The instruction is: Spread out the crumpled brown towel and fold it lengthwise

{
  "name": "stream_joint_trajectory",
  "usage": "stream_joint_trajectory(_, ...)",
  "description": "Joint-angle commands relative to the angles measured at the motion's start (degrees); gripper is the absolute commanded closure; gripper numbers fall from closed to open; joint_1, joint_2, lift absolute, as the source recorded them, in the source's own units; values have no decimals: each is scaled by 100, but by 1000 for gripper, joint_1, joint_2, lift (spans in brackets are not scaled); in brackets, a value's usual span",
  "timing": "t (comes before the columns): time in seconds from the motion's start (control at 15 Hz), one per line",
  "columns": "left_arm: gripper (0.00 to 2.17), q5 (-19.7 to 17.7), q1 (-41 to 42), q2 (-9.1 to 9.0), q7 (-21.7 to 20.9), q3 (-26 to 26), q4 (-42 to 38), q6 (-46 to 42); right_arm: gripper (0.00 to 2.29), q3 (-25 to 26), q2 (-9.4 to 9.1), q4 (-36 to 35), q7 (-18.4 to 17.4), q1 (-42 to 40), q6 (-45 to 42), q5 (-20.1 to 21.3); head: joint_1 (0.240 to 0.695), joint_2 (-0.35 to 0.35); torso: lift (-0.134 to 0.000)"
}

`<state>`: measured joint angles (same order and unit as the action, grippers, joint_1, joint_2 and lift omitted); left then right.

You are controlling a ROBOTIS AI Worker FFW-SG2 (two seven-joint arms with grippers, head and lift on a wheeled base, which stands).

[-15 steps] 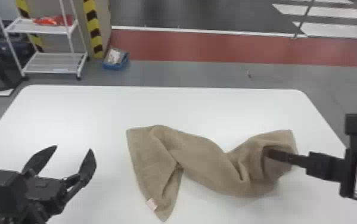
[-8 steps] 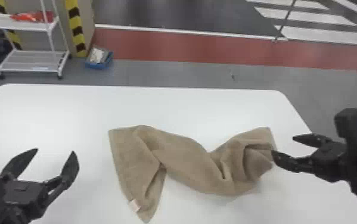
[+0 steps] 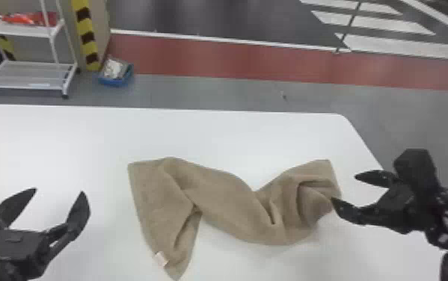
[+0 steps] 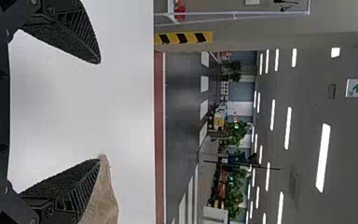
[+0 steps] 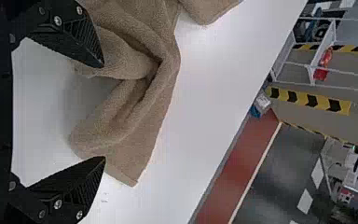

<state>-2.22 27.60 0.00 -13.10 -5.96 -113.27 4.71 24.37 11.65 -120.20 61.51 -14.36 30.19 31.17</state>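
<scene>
White tabletop (image 3: 234, 134): we've got brown towel (image 3: 226, 198) btwn our L gripper (image 3: 59, 191) & R gripper (image 3: 344, 188), nearer R; both claws released, fingers apart.

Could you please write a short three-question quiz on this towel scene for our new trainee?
1. Multiple choice: which end of the brown towel bears the small pale label?
(a) the robot's left
(b) the robot's right
2. True or false: the left end effector and the right end effector are both open.
3. Fill in: the towel lies twisted on a ____ table.

Key: 1 a; 2 true; 3 white.
</scene>
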Motion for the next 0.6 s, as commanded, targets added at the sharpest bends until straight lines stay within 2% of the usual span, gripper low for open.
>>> stream_joint_trajectory(0.0,137,-16,17,-15,0,-1,6,0,211,6,74,93,19,-23,-984,574,695,-196,-124)
stream_joint_trajectory(0.07,137,-16,8,-15,0,-1,6,0,211,-2,171,93,160,-32,-1124,820,695,-196,-124)
stream_joint_trajectory(0.13,137,-7,8,-15,0,-1,6,0,211,-46,241,102,450,-58,-1511,1216,695,-197,-124)
stream_joint_trajectory(0.2,137,-16,17,-15,0,-1,-2,0,211,-82,250,102,564,-111,-1792,1558,695,-199,-124)
stream_joint_trajectory(0.33,140,-16,17,-15,9,-1,6,0,211,-284,355,172,617,-225,-1810,2130,695,-202,-124)
stream_joint_trajectory(0.53,140,-16,26,-15,0,8,-2,-18,225,-310,399,498,503,-67,-1810,2305,695,-214,-124)
